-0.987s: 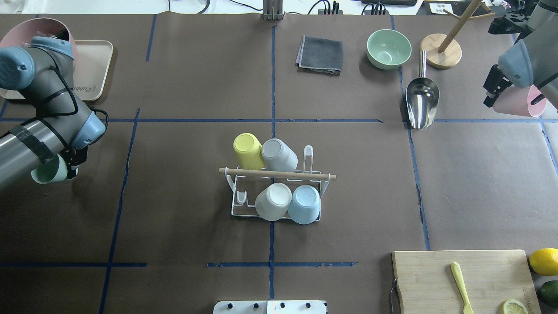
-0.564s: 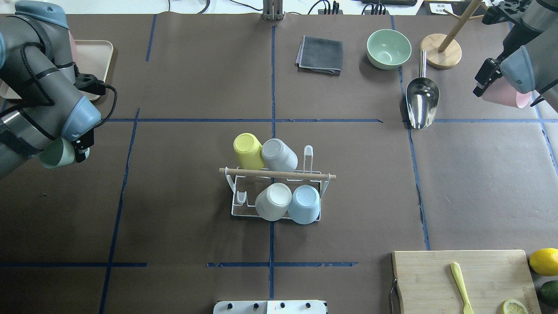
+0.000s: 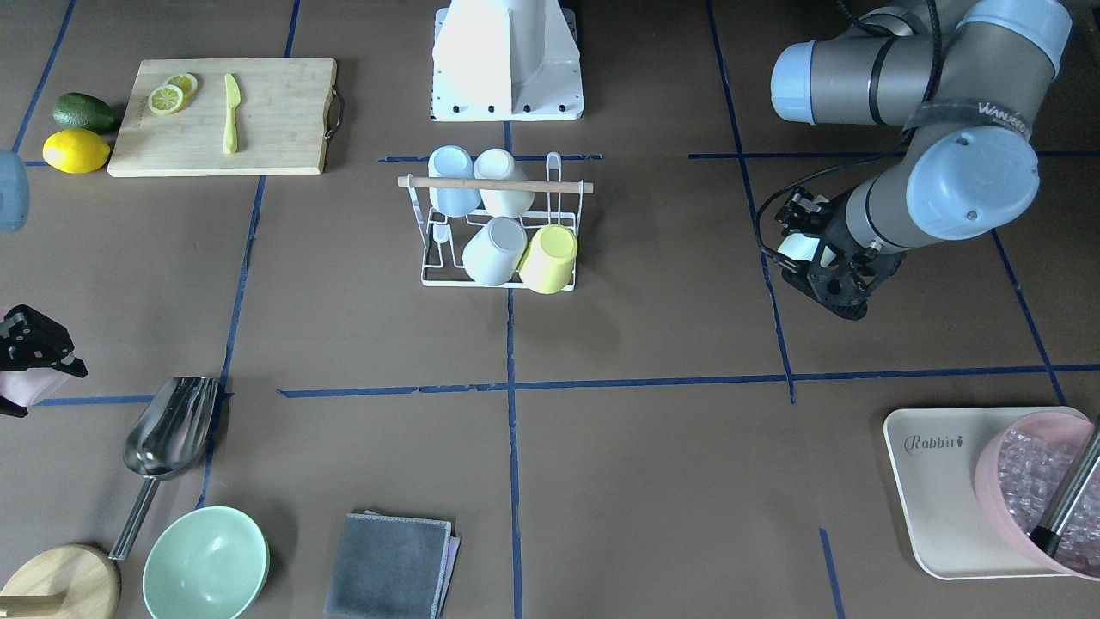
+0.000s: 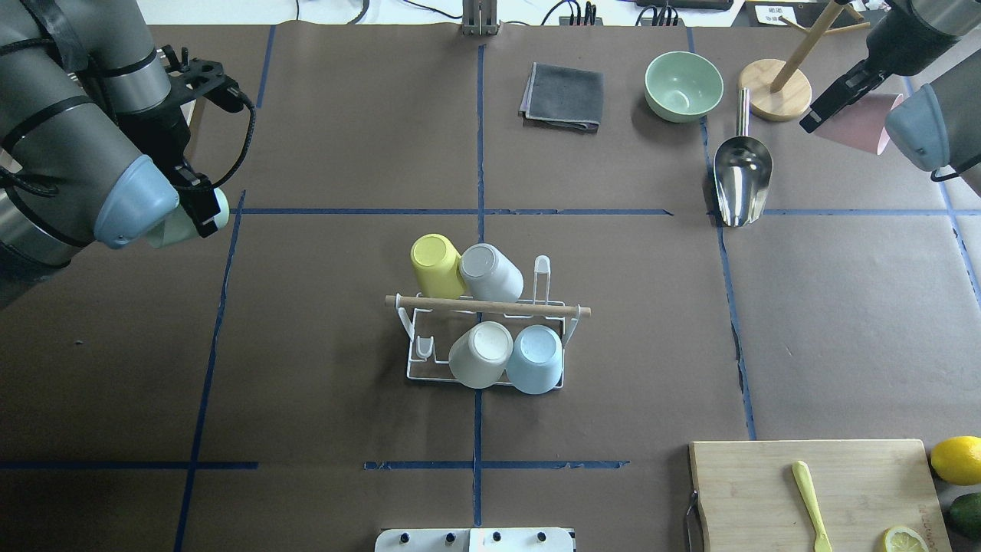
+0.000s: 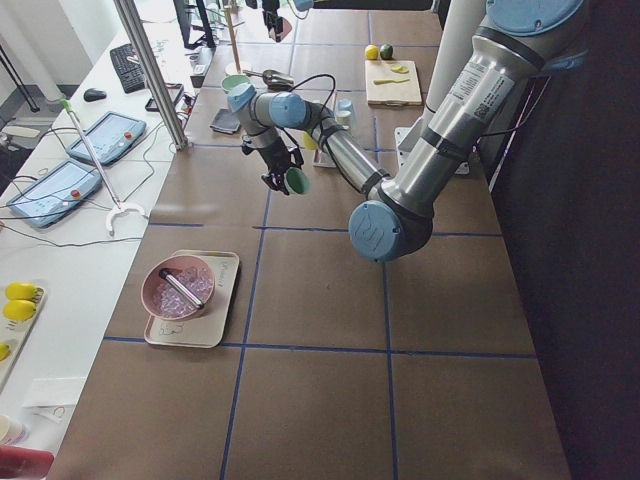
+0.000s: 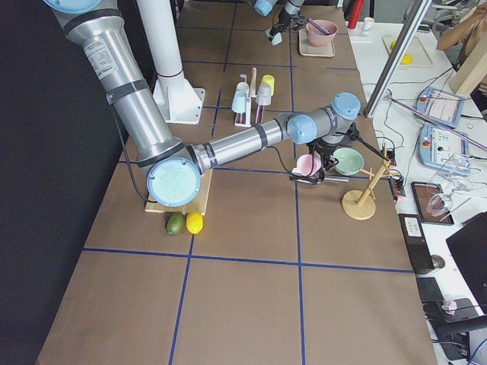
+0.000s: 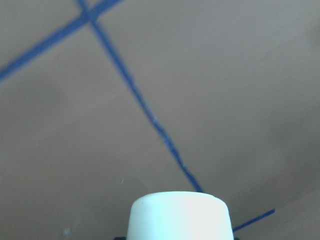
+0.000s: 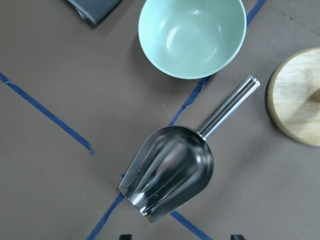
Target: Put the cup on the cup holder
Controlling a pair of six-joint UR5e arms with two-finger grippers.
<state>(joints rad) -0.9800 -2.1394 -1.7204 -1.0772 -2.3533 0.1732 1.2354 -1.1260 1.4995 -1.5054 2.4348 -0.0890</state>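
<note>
The cup holder (image 4: 490,307), a white wire rack with a wooden rod, stands mid-table and also shows in the front-facing view (image 3: 494,184). It holds upside-down a yellow cup (image 4: 434,264), a grey cup (image 4: 490,272), a cream cup (image 4: 480,354) and a light blue cup (image 4: 535,359). My left gripper (image 4: 201,215) is shut on a mint green cup (image 4: 178,227), held above the table left of the rack; the cup fills the bottom of the left wrist view (image 7: 177,215). My right gripper (image 4: 835,103) is shut on a pink cup (image 4: 858,123) at the far right, above the scoop area.
A grey cloth (image 4: 563,96), a green bowl (image 4: 684,86), a metal scoop (image 4: 742,180) and a wooden mug tree (image 4: 775,90) lie at the far side. A cutting board (image 4: 812,491) with a yellow knife, lemon and avocado is near right. A tray (image 3: 937,481) holds a pink ice bowl.
My left arm has swung toward the far side and a little right, carrying the green cup. My right gripper has carried the pink cup farther away and slightly left.
</note>
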